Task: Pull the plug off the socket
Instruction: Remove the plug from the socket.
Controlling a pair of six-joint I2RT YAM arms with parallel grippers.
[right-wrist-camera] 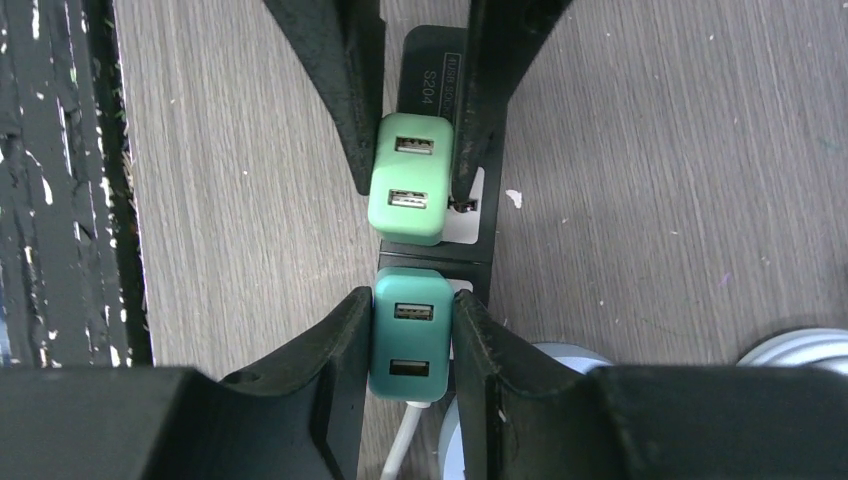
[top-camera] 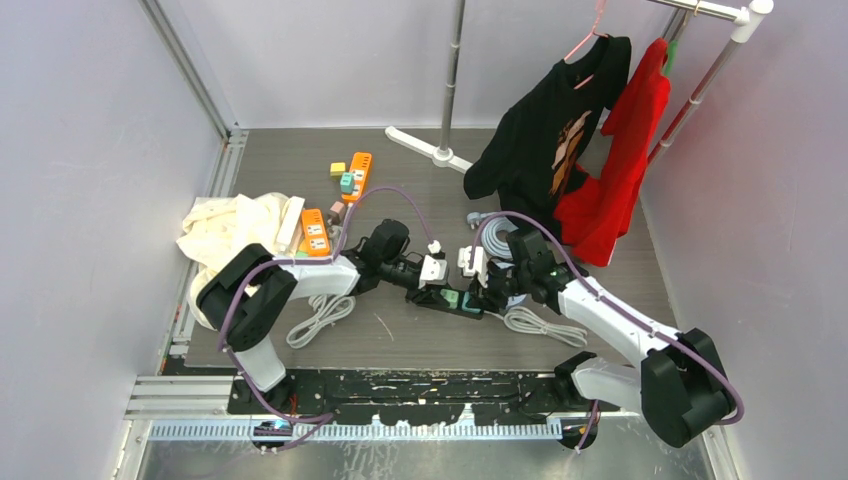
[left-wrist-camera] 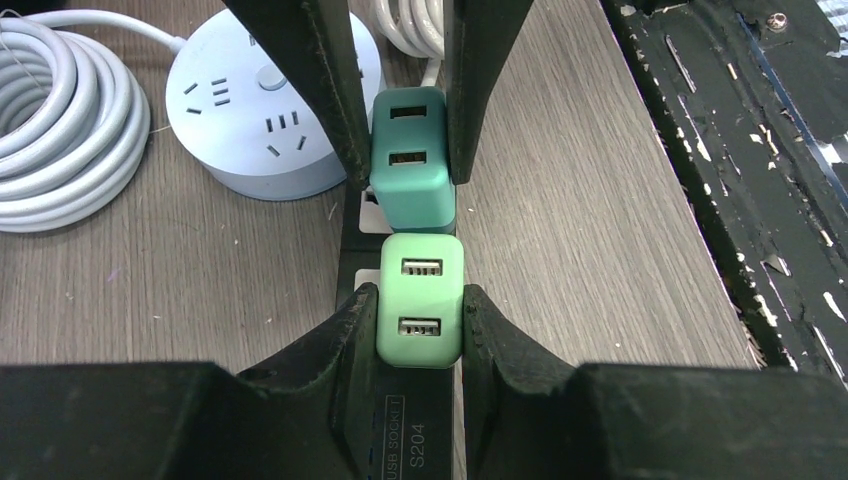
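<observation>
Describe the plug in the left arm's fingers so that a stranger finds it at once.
On the wooden table lies a black power strip. Two USB plugs sit on it end to end. Yours is the light green plug, paler than the dark teal plug.

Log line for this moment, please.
left pincer: shut on light green plug | right pincer: shut on teal plug | both plugs on black power strip

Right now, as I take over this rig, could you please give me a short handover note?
The left gripper is shut on the light green plug.
The right gripper is shut on the teal plug.
Both plugs sit next to each other on the black power strip, seemingly still seated.
Done: both grasps.
To do: pull a plug free, probably with the other arm bracing.
</observation>
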